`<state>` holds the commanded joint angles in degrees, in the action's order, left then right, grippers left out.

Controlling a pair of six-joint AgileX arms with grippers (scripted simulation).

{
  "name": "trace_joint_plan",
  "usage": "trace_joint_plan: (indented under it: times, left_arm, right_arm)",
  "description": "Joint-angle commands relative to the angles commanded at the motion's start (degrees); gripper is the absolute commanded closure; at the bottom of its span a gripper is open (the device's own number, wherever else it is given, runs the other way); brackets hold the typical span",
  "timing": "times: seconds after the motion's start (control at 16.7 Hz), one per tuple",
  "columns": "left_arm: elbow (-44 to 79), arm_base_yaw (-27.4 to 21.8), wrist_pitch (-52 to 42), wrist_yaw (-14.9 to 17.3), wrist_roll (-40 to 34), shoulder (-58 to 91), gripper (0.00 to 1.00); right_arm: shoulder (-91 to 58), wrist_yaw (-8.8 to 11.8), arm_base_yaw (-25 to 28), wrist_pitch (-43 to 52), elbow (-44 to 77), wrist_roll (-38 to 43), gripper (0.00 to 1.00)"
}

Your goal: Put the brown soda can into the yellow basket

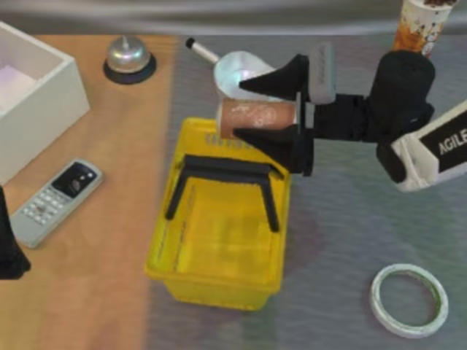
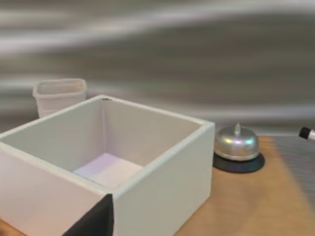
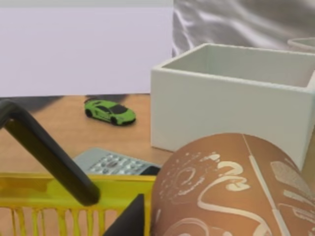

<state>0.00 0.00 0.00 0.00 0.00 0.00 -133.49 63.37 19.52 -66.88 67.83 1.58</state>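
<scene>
The brown soda can (image 1: 254, 119) lies on its side in the air, held between the black fingers of my right gripper (image 1: 273, 109), just above the far rim of the yellow basket (image 1: 219, 281). In the right wrist view the can (image 3: 231, 187) fills the near corner, with one finger (image 3: 130, 221) beside it and the basket's rim (image 3: 59, 184) and black handle (image 3: 44, 152) below. The basket stands at the table's middle, handles (image 1: 222, 175) folded across its opening. My left arm (image 1: 9, 248) is parked at the left edge.
A white box (image 1: 33, 102) sits at the back left, a silver bell (image 1: 129, 58) behind the basket's left, a remote (image 1: 57, 200) at left. A white scoop lies behind the can. A splash-patterned cup (image 1: 422, 25) stands back right, a tape ring (image 1: 408, 299) front right. Beyond the remote sits a green toy car (image 3: 109, 111).
</scene>
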Motion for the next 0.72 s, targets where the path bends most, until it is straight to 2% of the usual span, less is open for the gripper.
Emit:
trace_joint_plan:
  times: [0.18,0.36,0.54,0.72]
  left_arm:
    - [0.45,-0.21,-0.38,0.10,0.27,0.51,0.00]
    - [4.57,-2.00,-3.84,0.75,2.80,5.00,0.00]
    - [12.68,-5.28,-10.50,1.61,7.76,13.51,0.00]
    - [23.87,-9.56,-19.39,2.41,14.46,25.08,0.00]
  right_arm:
    - [1.15,-0.61,-0.36,0.72,-0.26,-0.06,0.00]
    - [5.71,-3.04,-1.05,3.87,-3.74,0.58,0.00]
    - [14.69,-7.92,-2.62,9.58,-9.96,1.49,0.00]
    - [27.45,-14.74,-4.85,16.85,-17.83,2.17,0.00]
